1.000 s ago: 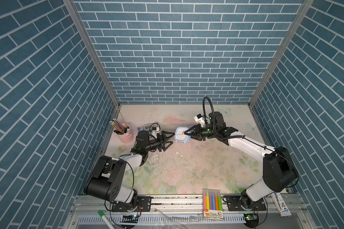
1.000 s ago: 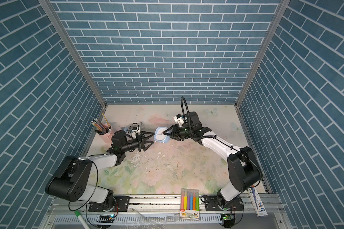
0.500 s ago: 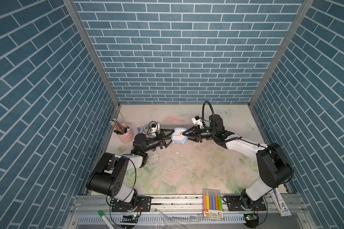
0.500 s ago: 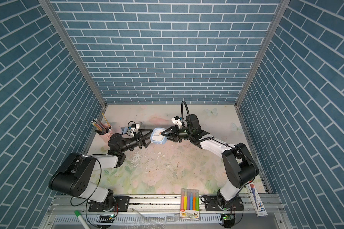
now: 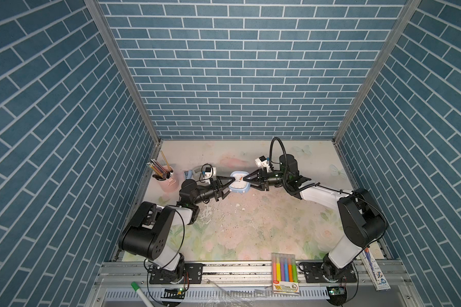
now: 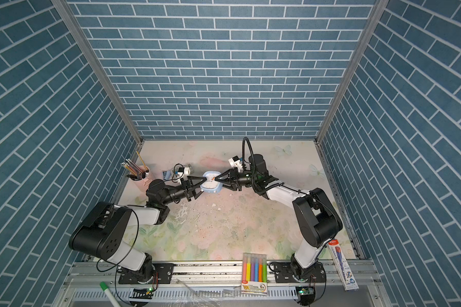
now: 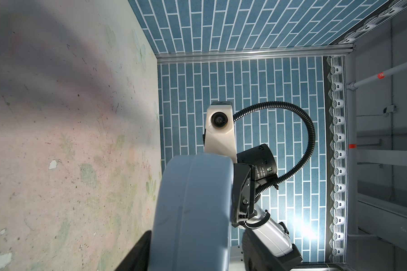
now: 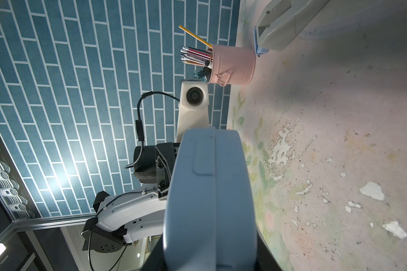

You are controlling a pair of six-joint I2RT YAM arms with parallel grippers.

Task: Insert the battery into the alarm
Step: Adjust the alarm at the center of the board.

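Toward the back of the desk [image 5: 250,226], a little left of centre in both top views, the alarm [image 5: 238,184] [image 6: 210,184] sits between the two arms with its white dial turned upward and a thin red hand showing on it. From the right of the frame, the right pincer [image 5: 246,183] has its two black fingers narrowed onto the clock's right edge and holds it. In the right wrist view the blue casing [image 8: 209,199] fills the lower middle, edge-on, with dark fingers [image 8: 264,253] at either side and a raised oblong panel near its upper end. From the left, the left pincer [image 5: 230,186] reaches round the clock's left edge, one finger over the dial side and one below. The left wrist view shows the casing [image 7: 193,211] close up with a dark finger [image 7: 140,253] on either side of it. I cannot tell whether this pincer is pressing on the clock or only set around it. The clock's underside is clear of the desk.

A pink cup [image 5: 167,182] of pencils stands at the desk's left edge. A grey tape dispenser [image 5: 197,170] lies between the cup and the clock, just behind the left arm. A pack of highlighters [image 5: 284,271] rests on the front rail at lower centre-right, and a boxed pen [image 5: 373,265] lies at the lower right. White flecks of worn surface scatter the floral desk in front of the clock.
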